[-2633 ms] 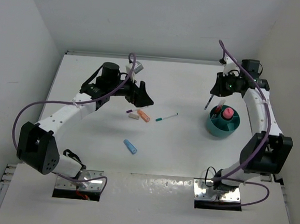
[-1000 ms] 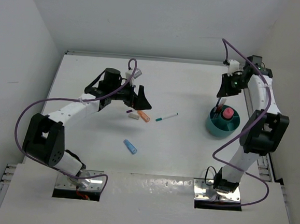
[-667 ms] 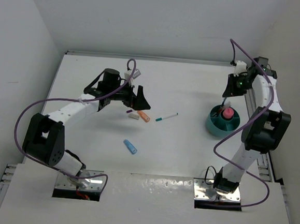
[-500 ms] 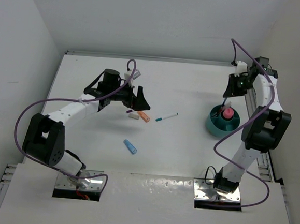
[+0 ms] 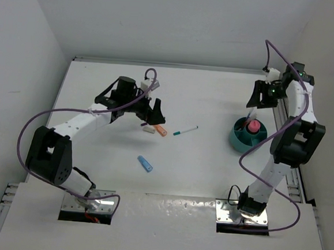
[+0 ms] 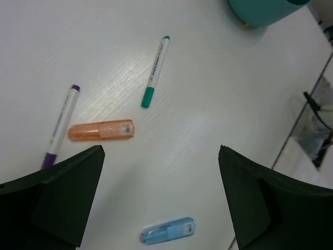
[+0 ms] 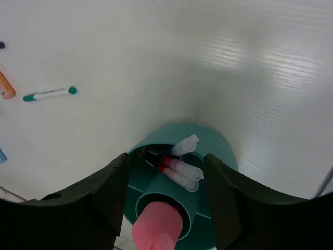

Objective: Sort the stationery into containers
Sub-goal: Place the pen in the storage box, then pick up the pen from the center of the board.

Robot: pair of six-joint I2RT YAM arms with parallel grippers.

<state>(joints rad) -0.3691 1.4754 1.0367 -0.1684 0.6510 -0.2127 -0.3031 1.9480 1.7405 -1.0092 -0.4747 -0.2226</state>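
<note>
The round teal container [image 5: 240, 144] stands at the right of the table. A fat pink marker [image 5: 252, 126] sticks up from its centre tube. My right gripper [image 5: 258, 98] hovers just above and behind it, open, with nothing between its fingers. In the right wrist view the container [image 7: 210, 138] holds red and blue pens [image 7: 182, 169] with clear caps beside the pink marker [image 7: 156, 224], below my right gripper [image 7: 166, 156]. My left gripper [image 5: 154, 113] stands open over the loose items: a purple pen [image 6: 61, 125], an orange stick [image 6: 101, 129], a teal pen [image 6: 155, 71] and a blue stick [image 6: 167, 230]. A beige eraser [image 5: 148, 130] lies next to the orange stick [image 5: 160, 130].
The white walls close in on three sides of the table. The right arm's purple cable [image 5: 252, 149] loops down past the container. A metal rail and wiring [image 6: 315, 130] run along the table's right edge. The blue stick [image 5: 145, 164] lies alone nearer the arm bases.
My right gripper carried a pen over the container and has opened; the pen now rests in the container. My left gripper has moved down.
</note>
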